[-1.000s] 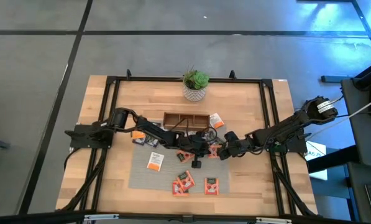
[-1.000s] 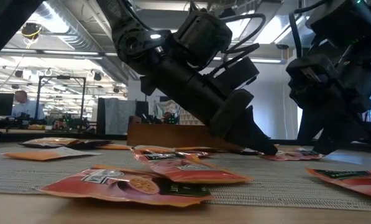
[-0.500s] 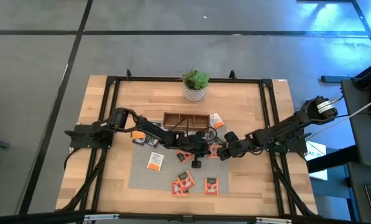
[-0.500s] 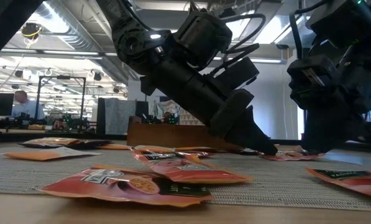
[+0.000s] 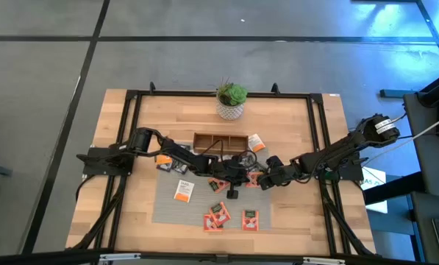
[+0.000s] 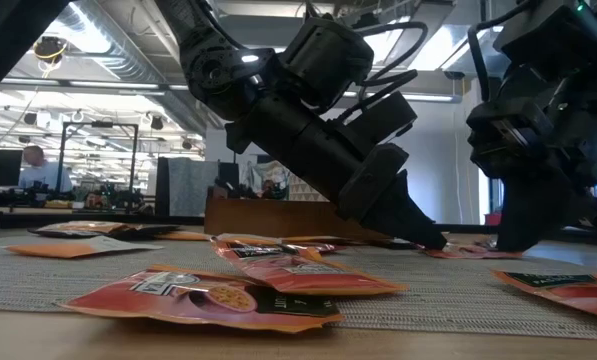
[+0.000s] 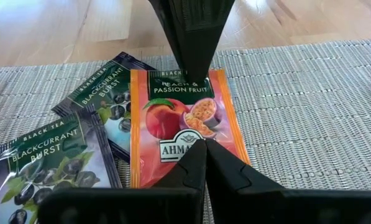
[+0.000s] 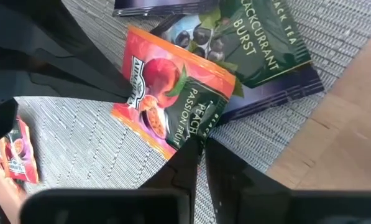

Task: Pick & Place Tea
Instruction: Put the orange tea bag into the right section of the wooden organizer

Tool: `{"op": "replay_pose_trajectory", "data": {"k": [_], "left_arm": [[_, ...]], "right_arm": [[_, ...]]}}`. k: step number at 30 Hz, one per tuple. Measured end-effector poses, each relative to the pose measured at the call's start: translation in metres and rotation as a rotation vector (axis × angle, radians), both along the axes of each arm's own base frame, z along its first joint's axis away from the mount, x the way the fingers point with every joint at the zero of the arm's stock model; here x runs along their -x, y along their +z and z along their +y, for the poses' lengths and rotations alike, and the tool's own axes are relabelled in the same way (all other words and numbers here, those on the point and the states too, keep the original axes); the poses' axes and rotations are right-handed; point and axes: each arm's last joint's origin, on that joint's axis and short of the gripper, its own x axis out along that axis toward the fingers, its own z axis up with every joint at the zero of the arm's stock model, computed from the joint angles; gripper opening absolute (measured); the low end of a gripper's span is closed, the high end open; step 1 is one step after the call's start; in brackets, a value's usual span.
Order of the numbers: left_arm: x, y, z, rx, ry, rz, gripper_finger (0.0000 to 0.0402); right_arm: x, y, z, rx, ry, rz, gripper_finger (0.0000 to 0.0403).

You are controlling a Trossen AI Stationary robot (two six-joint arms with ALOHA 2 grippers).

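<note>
Where the near edge of the grey ribbed mat (image 5: 193, 210) lies on the wooden worktop (image 5: 123, 206), three orange-red tea packets (image 5: 218, 216) sit close together, with a white and orange packet (image 5: 182, 191) a little farther off to their left. In the low view one of these near packets (image 6: 198, 297) rests tilted on another, which juts over the mat's near edge onto the wood.

Farther in, at the middle of the mat, both arms meet over one orange peach and passion fruit packet (image 7: 185, 124). The left pincer (image 7: 204, 148) has its fingers pressed together, their tips on one short end of this packet. The right pincer (image 8: 201, 144) has its fingers nearly together at the opposite end of the same packet (image 8: 173, 93), pinching its edge. Two dark blackcurrant packets (image 7: 45, 162) lie just beside the orange one, partly under it. In the high view the left pincer (image 5: 232, 175) and the right pincer (image 5: 260, 179) sit close to each other, the left arm reaching in from the left, the right arm from the right.

Beyond them a long wooden tray (image 5: 220, 140) stands partly on the far end of the mat, with another packet (image 5: 257, 142) just to its right. At the far edge stands a potted plant (image 5: 231, 100).
</note>
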Motion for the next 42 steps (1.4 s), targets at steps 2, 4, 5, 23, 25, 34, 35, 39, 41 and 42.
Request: {"op": "replay_pose_trajectory", "data": {"k": [2, 4, 5, 23, 25, 34, 35, 39, 41, 42], "left_arm": [[-0.0001, 0.0001, 0.0002, 0.0, 0.0, -0.001, 0.0004], [-0.0002, 0.0003, 0.0001, 0.001, 0.0, -0.006, 0.0002], [-0.0003, 0.0002, 0.0001, 0.001, 0.0, -0.009, 0.0002], [-0.0015, 0.002, 0.0002, 0.004, 0.014, -0.033, 0.0008], [-0.0015, 0.0022, 0.0001, 0.004, 0.012, -0.033, 0.0004], [-0.0013, 0.0025, 0.0001, 0.022, 0.017, -0.03, 0.0003], [-0.0013, 0.0025, 0.0001, 0.023, 0.017, -0.028, 0.0002], [-0.0013, 0.0026, 0.0001, 0.036, 0.025, -0.025, 0.0005], [-0.0013, 0.0026, 0.0001, 0.043, 0.03, -0.024, 0.0005], [-0.0013, 0.0027, 0.0001, 0.043, 0.03, -0.024, 0.0004]], "right_arm": [[-0.0001, 0.0001, 0.0, 0.001, 0.001, -0.001, 0.0021], [-0.0001, 0.0001, 0.0, 0.007, 0.01, -0.002, 0.0008], [-0.0001, 0.0001, 0.0, 0.014, 0.019, -0.002, 0.0006], [-0.0006, 0.0016, -0.0009, 0.065, 0.016, -0.025, 0.0009], [-0.0009, 0.0018, -0.0009, 0.066, 0.014, -0.029, 0.002], [-0.0018, 0.0025, -0.0004, 0.028, -0.022, -0.038, 0.0081], [-0.0018, 0.0024, -0.0004, 0.024, -0.028, -0.037, 0.0089], [-0.003, 0.0034, 0.0001, 0.016, -0.031, -0.053, 0.0124], [-0.0045, 0.0045, 0.0005, 0.009, -0.032, -0.072, 0.0139], [-0.0055, 0.0052, 0.0007, 0.004, -0.033, -0.083, 0.0146]]}}
